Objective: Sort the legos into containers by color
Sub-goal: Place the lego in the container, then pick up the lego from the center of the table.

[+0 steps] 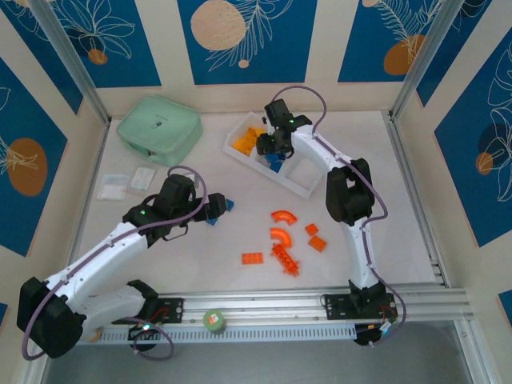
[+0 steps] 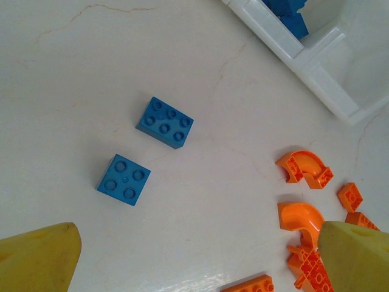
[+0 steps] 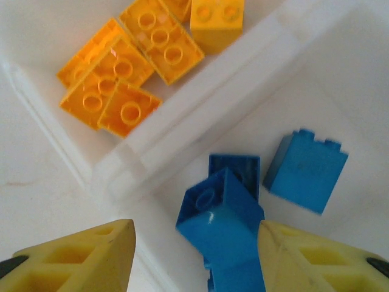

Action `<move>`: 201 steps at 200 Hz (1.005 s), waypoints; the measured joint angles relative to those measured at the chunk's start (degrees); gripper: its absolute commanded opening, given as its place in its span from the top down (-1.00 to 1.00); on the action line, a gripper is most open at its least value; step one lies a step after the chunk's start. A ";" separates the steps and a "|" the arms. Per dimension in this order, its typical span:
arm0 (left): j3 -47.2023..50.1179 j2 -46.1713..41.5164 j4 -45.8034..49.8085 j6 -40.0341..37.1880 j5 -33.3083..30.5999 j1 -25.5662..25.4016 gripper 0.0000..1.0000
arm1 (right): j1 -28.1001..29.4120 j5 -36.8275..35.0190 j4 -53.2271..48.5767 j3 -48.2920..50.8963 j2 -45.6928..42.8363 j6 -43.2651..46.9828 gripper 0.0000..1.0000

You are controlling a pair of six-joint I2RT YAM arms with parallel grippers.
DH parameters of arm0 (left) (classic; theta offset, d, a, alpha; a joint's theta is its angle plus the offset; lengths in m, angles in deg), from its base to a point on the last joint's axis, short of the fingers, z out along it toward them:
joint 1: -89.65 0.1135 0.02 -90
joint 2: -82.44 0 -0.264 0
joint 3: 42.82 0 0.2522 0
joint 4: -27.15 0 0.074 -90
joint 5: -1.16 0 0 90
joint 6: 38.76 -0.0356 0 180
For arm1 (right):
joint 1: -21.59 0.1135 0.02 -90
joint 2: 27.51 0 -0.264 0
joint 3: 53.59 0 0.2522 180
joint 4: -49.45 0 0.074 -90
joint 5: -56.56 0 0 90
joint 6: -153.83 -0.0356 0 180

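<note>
**Sorting scene, referred to the white tray (image 1: 298,190).** Yellow-orange bricks (image 3: 130,67) are held in the tray's left end compartment, and blue bricks (image 3: 306,170) are gathered in the middle one. Above the middle compartment the right gripper (image 3: 194,234) is seen with its fingers spread. A tilted blue brick (image 3: 222,222) sits between them, close against one finger and clear of the other. Off the tray's near long side, two loose blue bricks (image 2: 165,122) lie on the table (image 1: 376,160) below the left gripper (image 2: 200,243), whose fingers are wide apart and empty. Orange-red pieces (image 1: 282,240) are scattered on the table, well apart from the tray on the same near side.
</note>
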 measured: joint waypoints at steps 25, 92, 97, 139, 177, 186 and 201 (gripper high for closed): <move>0.00 -0.57 -0.02 0.02 0.04 0.11 -0.99 | 1.79 0.17 0.11 6.36 -5.62 -0.07 -0.21; 1.99 -7.91 1.53 0.04 0.37 0.22 -0.99 | 11.47 0.17 3.17 19.10 -17.77 -1.14 -0.33; 2.36 -8.72 1.90 0.07 0.35 0.24 -0.99 | 12.26 0.17 3.32 19.87 -18.10 -1.25 -0.33; 5.73 -15.26 4.98 0.74 -0.72 0.37 -0.99 | 17.59 0.22 5.25 25.68 -18.40 -3.17 -0.39; 8.20 -19.78 8.20 2.05 -1.53 0.44 -0.99 | 21.68 -0.07 6.78 27.96 -17.53 -4.15 -0.44; 8.39 -20.65 8.94 2.25 -1.86 0.44 -0.99 | 22.25 -0.07 7.32 27.96 -16.96 -4.17 -0.44; 8.68 -21.97 9.73 2.67 -2.36 0.46 -0.99 | 23.08 -0.04 8.17 27.96 -15.76 -4.15 -0.45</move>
